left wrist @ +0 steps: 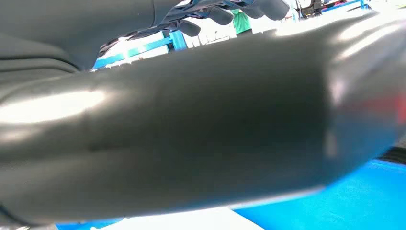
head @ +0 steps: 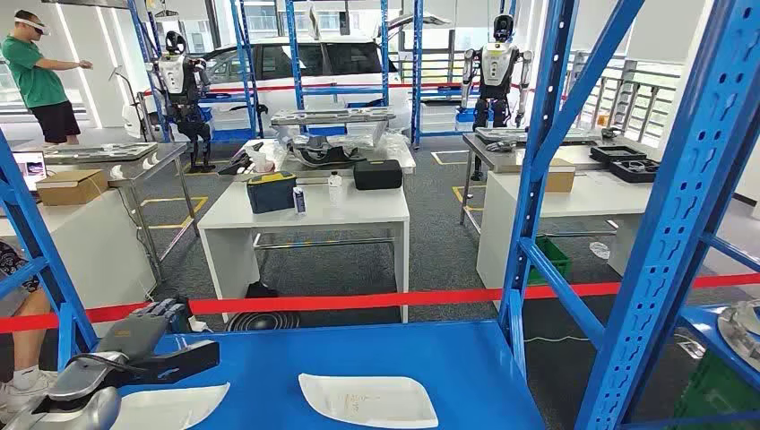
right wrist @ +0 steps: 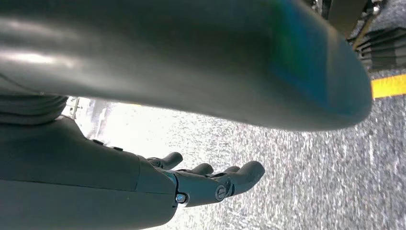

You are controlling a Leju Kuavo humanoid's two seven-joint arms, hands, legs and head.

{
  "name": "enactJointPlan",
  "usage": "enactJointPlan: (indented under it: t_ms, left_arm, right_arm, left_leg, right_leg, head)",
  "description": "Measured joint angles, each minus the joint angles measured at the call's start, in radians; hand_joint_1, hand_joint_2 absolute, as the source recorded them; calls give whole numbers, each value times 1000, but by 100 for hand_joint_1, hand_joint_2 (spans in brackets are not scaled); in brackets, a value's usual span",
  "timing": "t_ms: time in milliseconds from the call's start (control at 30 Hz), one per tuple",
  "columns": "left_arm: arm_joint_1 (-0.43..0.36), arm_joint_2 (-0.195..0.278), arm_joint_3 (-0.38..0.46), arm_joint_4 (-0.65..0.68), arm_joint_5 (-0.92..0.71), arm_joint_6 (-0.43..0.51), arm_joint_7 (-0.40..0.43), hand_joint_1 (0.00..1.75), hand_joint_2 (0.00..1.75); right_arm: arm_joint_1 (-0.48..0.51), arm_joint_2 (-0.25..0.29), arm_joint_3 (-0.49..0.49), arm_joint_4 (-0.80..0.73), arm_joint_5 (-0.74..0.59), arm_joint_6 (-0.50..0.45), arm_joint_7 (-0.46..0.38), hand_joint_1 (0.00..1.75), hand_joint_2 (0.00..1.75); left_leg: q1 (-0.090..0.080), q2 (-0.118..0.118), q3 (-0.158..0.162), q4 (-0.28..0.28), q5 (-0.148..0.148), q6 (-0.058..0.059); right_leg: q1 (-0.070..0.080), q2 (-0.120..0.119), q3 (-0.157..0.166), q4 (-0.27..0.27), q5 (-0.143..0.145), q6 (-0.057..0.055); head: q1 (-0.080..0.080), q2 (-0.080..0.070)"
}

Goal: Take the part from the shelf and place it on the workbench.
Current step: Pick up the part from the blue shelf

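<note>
Glossy blue shelf (head: 466, 358) | two flat white parts (head: 367, 399) | left hand (head: 148, 327) grip unclear | right hand (right wrist: 210, 184) fingers loosely apart, empty

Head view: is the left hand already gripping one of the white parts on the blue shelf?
No. The left hand hovers above the blue shelf, holding nothing; both white parts lie untouched.

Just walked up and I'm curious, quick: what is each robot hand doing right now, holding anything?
Left robot hand: over the blue shelf near a white part, fingers apart, holding nothing.
Right robot hand: hanging over the floor, fingers apart, empty.
</note>
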Motion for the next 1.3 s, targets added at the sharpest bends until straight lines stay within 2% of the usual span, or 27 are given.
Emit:
enactJointPlan:
  t_ms: [200, 300, 367, 433, 500, 533, 567, 633, 667, 700, 733, 800, 833, 867, 900, 933, 967, 1000, 1033, 1067, 1100, 1167, 1200, 1233, 1300]
  left_arm:
    - [0, 0, 28, 0, 22, -3, 6, 0, 0]
    - [0, 1, 40, -5, 28, -3, -4, 0, 0]
    - [0, 2, 47, -12, 30, -2, -12, 0, 0]
    - [-3, 2, 52, -17, 32, -1, -18, 0, 0]
    - [-3, 0, 55, -18, 33, 0, -22, 0, 0]
    - [-1, 0, 56, -18, 33, 1, -24, 0, 0]
    - [1, -1, 56, -18, 33, 1, -25, 0, 0]
    - [2, -2, 57, -19, 31, 2, -26, 0, 0]
    - [1, -2, 57, -20, 30, 2, -27, 0, 0]
    - [0, -1, 57, -21, 28, 3, -27, 0, 0]
    - [-1, 0, 58, -23, 26, 3, -29, 0, 0]
    - [0, -2, 58, -25, 22, 6, -33, 0, 0]
    - [1, -3, 58, -26, 20, 8, -35, 0, 0]
    - [2, -3, 59, -26, 16, 11, -36, 0, 44]
    - [3, -3, 59, -27, 13, 16, -39, 0, 87]
    - [4, -2, 59, -28, 10, 20, -43, 0, 131]
    - [6, 0, 59, -28, 7, 24, -48, 0, 175]
    - [10, 1, 59, -27, 6, 25, -53, 0, 175]
    - [16, 2, 59, -27, 5, 26, -56, 0, 175]
    - [22, 4, 59, -26, 5, 25, -58, 0, 175]
    - [26, 5, 59, -26, 6, 25, -60, 0, 175]
    - [28, 8, 59, -26, 12, 23, -66, 0, 175]
    - [25, 9, 62, -26, 17, 18, -70, 0, 175]
    - [23, 10, 64, -25, 22, 11, -72, 0, 175]
    - [20, 12, 72, -25, 38, -19, -75, 0, 175]
  right_arm:
    - [-2, 3, -1, 0, 3, 1, 1, 0, 0]
    - [-5, 6, -1, 0, 3, 0, 2, 0, 0]
    - [-8, 5, -1, 0, 3, 0, 2, 0, 0]
    - [-10, 4, -1, 0, 4, 2, 3, 0, 0]
    - [-10, 4, -1, 0, 4, 6, 4, 0, 0]
    - [-10, 4, -1, 0, 5, 7, 4, 0, 0]
    - [-10, 4, -1, 0, 6, 8, 5, 0, 0]
    - [-11, 4, -1, 0, 6, 8, 6, 0, 0]
    - [-13, 7, -1, 1, 6, 8, 8, 0, 0]
    - [-14, 9, -1, 2, 6, 8, 9, 0, 0]
    - [-14, 10, -1, 3, 7, 8, 10, 0, 0]
    - [-15, 9, -2, 4, 8, 8, 12, 0, 0]
    - [-16, 7, -2, 4, 8, 8, 13, 0, 0]
    - [-17, 6, -2, 3, 9, 8, 13, 0, 0]
    - [-18, 5, -2, 3, 10, 7, 13, 0, 0]
    - [-18, 5, -2, 3, 11, 7, 13, 0, 0]
    - [-18, 5, -2, 3, 12, 6, 13, 0, 0]
    - [-18, 5, -2, 3, 13, 6, 14, 0, 0]
    - [-18, 5, -2, 3, 13, 6, 15, 0, 0]
    - [-18, 5, -2, 3, 14, 6, 15, 0, 0]
    - [-17, 5, -2, 3, 14, 6, 16, 0, 0]
    - [-17, 6, -2, 3, 13, 6, 16, 0, 0]
    - [-17, 6, -2, 4, 13, 6, 16, 0, 0]
    - [-17, 7, -2, 4, 13, 6, 16, 0, 0]
    - [-18, 7, -2, 4, 12, 6, 14, 0, 0]
  left_leg:
    - [-2, 0, 8, -6, -3, 2]
    - [-7, 1, 12, -18, 2, 13]
    - [-2, 5, 36, -55, 17, 17]
    - [6, 11, 60, -83, 27, 14]
    - [12, 14, 68, -87, 23, 11]
    - [16, 15, 72, -85, 18, 6]
    - [21, 14, 77, -82, 12, -1]
    - [35, 14, 86, -64, -12, -21]
    - [41, 15, 84, -49, -29, -34]
    - [44, 15, 81, -35, -46, -45]
    - [46, 15, 79, -26, -59, -54]
    - [51, 12, 85, -28, -71, -63]
    - [54, 12, 91, -30, -75, -67]
    - [56, 11, 89, -16, -84, -67]
    - [57, 11, 70, 24, -99, -67]
    - [54, 10, 33, 88, -119, -64]
    - [51, 10, -19, 168, -140, -60]
    - [46, 10, -75, 244, -155, -55]
    - [42, 9, -123, 298, -152, -50]
    - [37, 8, -157, 314, -128, -43]
    - [32, 7, -172, 290, -81, -36]
    - [20, 5, -161, 169, 37, -21]
    - [14, 3, -146, 110, 77, -16]
    - [10, 1, -135, 70, 95, -14]
    - [5, -1, -123, 40, 94, -16]
  right_leg:
    - [-3, 0, 6, -2, -3, -3]
    - [-8, 0, 12, -11, 1, 6]
    - [-7, -1, 10, -4, 0, 12]
    - [-12, -1, -35, 79, -32, 24]
    - [-26, -1, -108, 204, -70, 41]
    - [-36, -2, -131, 237, -69, 51]
    - [-46, -3, -138, 237, -53, 62]
    - [-68, -8, -99, 135, 12, 90]
    - [-75, -10, -73, 83, 28, 101]
    - [-78, -10, -53, 46, 33, 102]
    - [-76, -10, -45, 36, 20, 94]
    - [-68, -7, -44, 46, -2, 63]
    - [-65, -6, -41, 47, -8, 54]
    - [-63, -5, -35, 49, -13, 45]
    - [-62, -4, -28, 48, -18, 38]
    - [-59, -3, -19, 47, -23, 32]
    - [-56, -1, -10, 45, -30, 27]
    - [-53, 0, -1, 43, -36, 24]
    - [-50, 2, 10, 42, -44, 22]
    - [-47, 4, 23, 41, -54, 20]
    - [-46, 7, 38, 41, -64, 19]
    - [-45, 10, 64, 40, -84, 20]
    - [-45, 13, 72, 38, -91, 24]
    - [-44, 15, 75, 36, -95, 28]
    - [-44, 18, 78, 27, -95, 39]
  head:
    - [0, 0]
    - [0, 0]
    - [0, 0]
    - [1, 0]
    - [1, 0]
    - [1, 0]
    - [1, 0]
    - [1, 0]
    - [2, 0]
    - [1, 0]
    - [0, 0]
    - [-2, 0]
    - [-2, 1]
    - [-2, 1]
    - [-3, 1]
    - [-3, 1]
    - [-3, 1]
    - [-3, 2]
    - [-3, 2]
    - [-3, 2]
    - [-3, 2]
    - [-3, 1]
    - [-3, 1]
    - [-3, 1]
    - [-2, 0]
